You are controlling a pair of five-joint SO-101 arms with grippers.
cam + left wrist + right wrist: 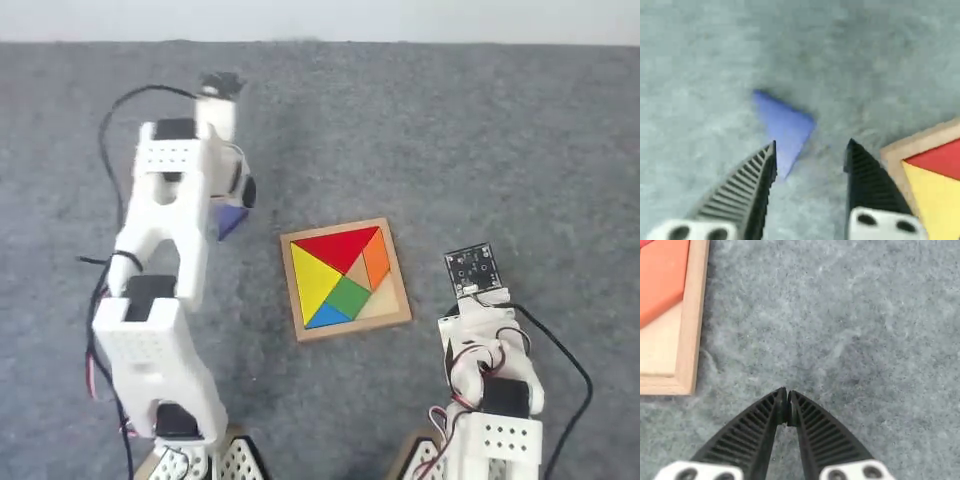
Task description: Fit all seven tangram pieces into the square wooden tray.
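The left hand [811,145] is hanging over the grey felt-covered table [450,130] with its fingers spread apart and nothing between them. A loose blue piece [785,127], triangular as far as the left wrist view shows, is lying flat on the felt just ahead of the fingertips, one corner reaching in toward the gap beside one finger [762,170]. In the high view this blue piece [230,222] is peeking out from under the left arm, to one side of the square wooden tray [356,328] and apart from it.

The tray is sitting near the middle of the table, between the two arms. Inside it a red triangle [335,247] is lying along the far edge, a yellow triangle [312,280] along the side facing the left arm, a green piece [348,295] near the centre, an orange piece [377,258] against the side facing the right arm, and a small blue triangle [325,317] at the near edge. The tray corner nearest the right arm is showing pale wood.

The right hand [787,392] is resting low over bare felt with its fingers pressed together, gripping nothing, near that tray corner but not touching it.
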